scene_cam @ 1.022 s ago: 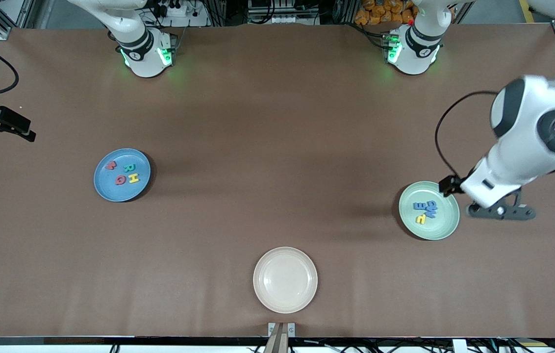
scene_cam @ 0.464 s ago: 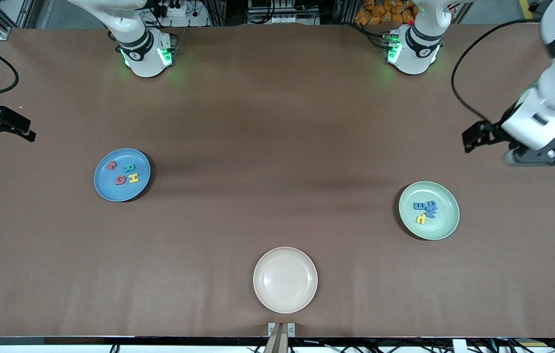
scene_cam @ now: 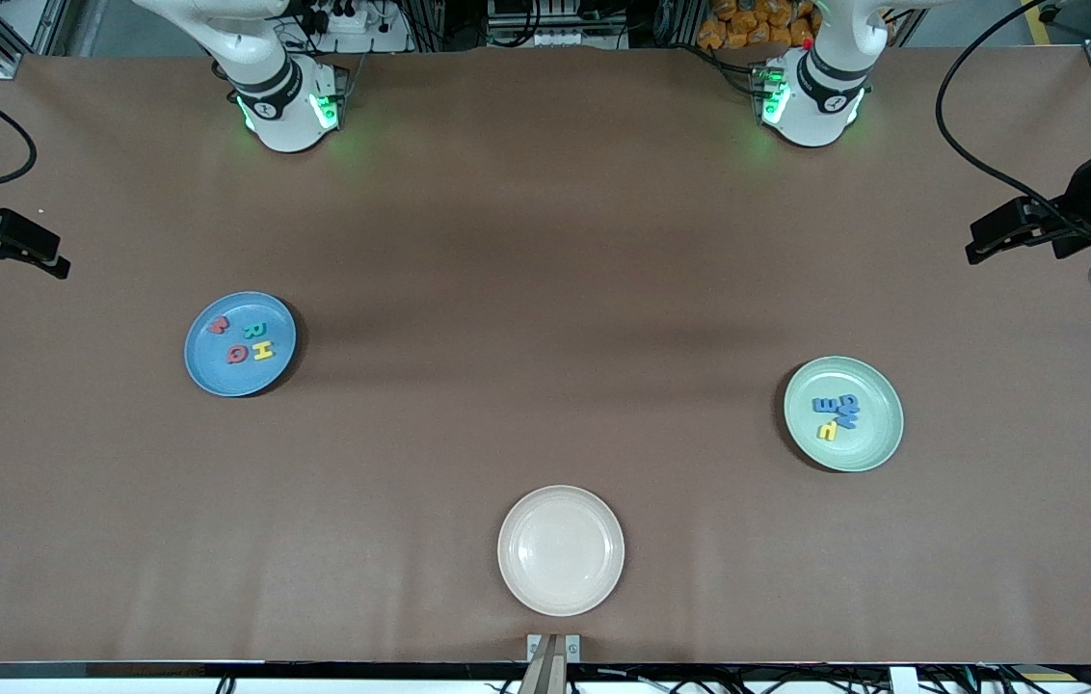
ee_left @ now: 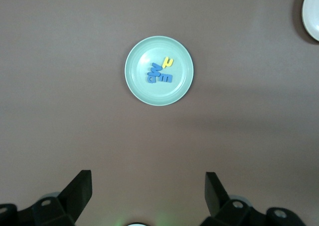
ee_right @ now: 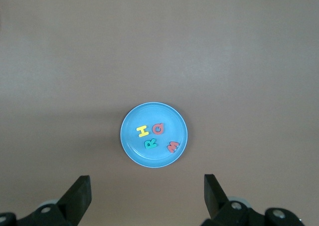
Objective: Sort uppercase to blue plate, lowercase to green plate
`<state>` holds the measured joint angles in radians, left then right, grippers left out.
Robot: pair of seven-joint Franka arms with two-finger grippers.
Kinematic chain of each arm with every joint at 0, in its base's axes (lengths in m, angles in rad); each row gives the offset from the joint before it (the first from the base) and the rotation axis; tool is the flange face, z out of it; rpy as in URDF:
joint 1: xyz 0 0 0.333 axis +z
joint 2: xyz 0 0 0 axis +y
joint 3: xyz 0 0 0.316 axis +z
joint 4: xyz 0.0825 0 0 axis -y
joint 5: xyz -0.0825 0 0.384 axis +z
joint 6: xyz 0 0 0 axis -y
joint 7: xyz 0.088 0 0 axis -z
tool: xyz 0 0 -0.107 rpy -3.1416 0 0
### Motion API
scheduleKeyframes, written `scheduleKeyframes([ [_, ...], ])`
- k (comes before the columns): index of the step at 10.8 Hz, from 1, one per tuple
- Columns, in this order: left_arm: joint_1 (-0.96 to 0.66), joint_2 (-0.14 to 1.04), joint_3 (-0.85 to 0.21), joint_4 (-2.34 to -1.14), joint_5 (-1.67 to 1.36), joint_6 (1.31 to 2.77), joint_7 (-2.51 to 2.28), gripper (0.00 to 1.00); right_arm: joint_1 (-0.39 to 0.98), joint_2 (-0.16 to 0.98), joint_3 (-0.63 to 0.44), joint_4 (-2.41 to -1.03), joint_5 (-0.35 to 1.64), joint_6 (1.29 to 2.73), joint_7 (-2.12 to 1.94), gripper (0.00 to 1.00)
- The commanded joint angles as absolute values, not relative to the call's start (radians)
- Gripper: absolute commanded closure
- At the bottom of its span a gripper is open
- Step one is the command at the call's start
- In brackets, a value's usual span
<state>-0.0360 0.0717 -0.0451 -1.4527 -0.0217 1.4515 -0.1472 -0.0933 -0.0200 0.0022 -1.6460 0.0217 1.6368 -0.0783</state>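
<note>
The blue plate (scene_cam: pixel 239 344) holds the uppercase letters: yellow H (scene_cam: pixel 262 350), green R (scene_cam: pixel 250 331), red Q (scene_cam: pixel 236 355) and red M (scene_cam: pixel 218 325). The green plate (scene_cam: pixel 843 413) holds the lowercase letters: three blue ones (scene_cam: pixel 838 410) in a clump and a small yellow one (scene_cam: pixel 827 431). My left gripper (ee_left: pixel 148 186) hangs open and empty high over the table's edge at the left arm's end, with the green plate (ee_left: pixel 158 70) well clear of it. Also open and empty, my right gripper (ee_right: pixel 147 188) is up over the right arm's end, away from the blue plate (ee_right: pixel 154 134).
A cream-white plate (scene_cam: pixel 560 549) with nothing in it sits near the front edge, midway between the two ends. Both arm bases stand along the back edge. A small bracket (scene_cam: pixel 553 655) sticks up at the front edge.
My left arm has lifted from beside the green plate and swung away toward the table's edge at its own end. The right arm and all letters have stayed put.
</note>
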Motion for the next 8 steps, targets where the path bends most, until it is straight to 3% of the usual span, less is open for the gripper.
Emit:
scheduleKeyframes([
  [1,-0.041,0.067,-0.031,-1.442,-0.035,1.427,-0.132,0.0,-0.112,-0.038,0.015,-1.661,0.026,1.638,-0.077,0.0],
  [8,0.029,0.058,-0.069,-1.442,-0.032,1.405,-0.132,0.0,-0.114,-0.037,0.015,-1.661,0.028,1.641,-0.078,0.0],
])
